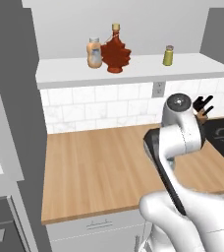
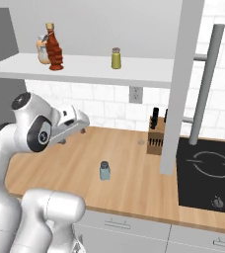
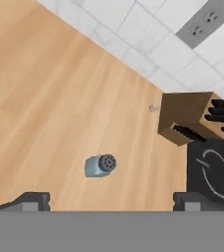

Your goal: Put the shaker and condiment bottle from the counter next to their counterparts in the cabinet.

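Presently, the small pale blue-grey shaker (image 2: pixel 104 171) with a darker grey cap is observed upright on the light-brown wooden counter (image 2: pixel 129 178), well apart from the wooden knife block (image 2: pixel 156 138). The gripper (image 3: pixel 111 199) is held above it with jaws spread wide, nothing between them. The dark red maple-leaf condiment bottle (image 1: pixel 116 50) is noted on the white-grey cabinet shelf (image 1: pixel 133 71), just beside the orange rounded bottle (image 1: pixel 94 53); the yellow-olive shaker (image 1: pixel 168 55) stands farther along.

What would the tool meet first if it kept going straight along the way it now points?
Probably the shaker, standing on the counter between the open tool's fingertips; depth is unclear.
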Controlling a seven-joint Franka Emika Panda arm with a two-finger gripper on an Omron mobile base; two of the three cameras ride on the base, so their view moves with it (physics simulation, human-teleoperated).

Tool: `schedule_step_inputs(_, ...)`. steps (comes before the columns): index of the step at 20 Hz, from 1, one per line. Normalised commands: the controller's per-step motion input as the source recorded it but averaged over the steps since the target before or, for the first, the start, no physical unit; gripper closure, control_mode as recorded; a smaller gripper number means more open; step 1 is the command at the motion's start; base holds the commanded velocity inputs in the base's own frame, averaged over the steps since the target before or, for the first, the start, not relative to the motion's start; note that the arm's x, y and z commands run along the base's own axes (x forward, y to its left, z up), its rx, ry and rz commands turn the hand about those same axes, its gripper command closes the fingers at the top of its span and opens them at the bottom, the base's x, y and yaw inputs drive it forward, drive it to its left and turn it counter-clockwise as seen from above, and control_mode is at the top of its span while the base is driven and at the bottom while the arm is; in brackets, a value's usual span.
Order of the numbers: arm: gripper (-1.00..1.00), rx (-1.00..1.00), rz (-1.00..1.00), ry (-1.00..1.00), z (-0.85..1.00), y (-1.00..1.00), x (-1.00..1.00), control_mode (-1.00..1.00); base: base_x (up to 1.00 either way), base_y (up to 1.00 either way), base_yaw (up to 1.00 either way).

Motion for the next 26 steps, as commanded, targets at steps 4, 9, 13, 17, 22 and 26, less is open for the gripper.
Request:
schedule_step_inputs(4, -1.00, 0.33, -0.40, 0.28, -0.03, -0.51, 0.05, -1.00, 0.00, 0.00, 0.00)
schedule_step_inputs(9, -1.00, 0.37, -0.27, 0.21, -0.11, -0.46, 0.02, -1.00, 0.00, 0.00, 0.00)
schedule_step_inputs(13, -1.00, 0.27, -0.17, 0.05, -0.28, -0.20, 0.00, -1.00, 0.00, 0.00, 0.00)
schedule_step_inputs(17, -1.00, 0.11, -0.07, -0.03, -0.46, 0.00, 0.00, -1.00, 0.00, 0.00, 0.00)
schedule_step_inputs(22, -1.00, 0.00, -0.05, -0.16, -0.57, 0.00, 0.00, -1.00, 0.00, 0.00, 0.00)
schedule_step_inputs(26, -1.00, 0.00, -0.06, -0.17, -0.54, 0.00, 0.00, -1.00, 0.00, 0.00, 0.00)
